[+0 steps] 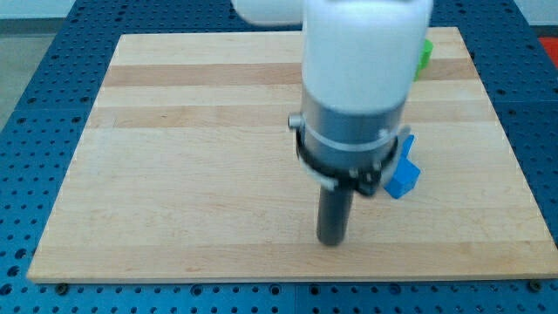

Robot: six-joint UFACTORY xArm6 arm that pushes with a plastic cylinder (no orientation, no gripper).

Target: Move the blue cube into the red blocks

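Observation:
My tip (330,242) rests on the wooden board (174,174), low in the view and a little right of centre. A blue block (403,172) lies up and to the right of the tip, partly hidden behind the arm's grey collar; its shape is hard to make out. The tip stands apart from it. No red blocks show; the arm's wide white body hides much of the board's upper middle.
A green block (423,55) peeks out at the view's top right, mostly hidden by the arm. The board sits on a blue perforated table (35,131); its bottom edge runs just below the tip.

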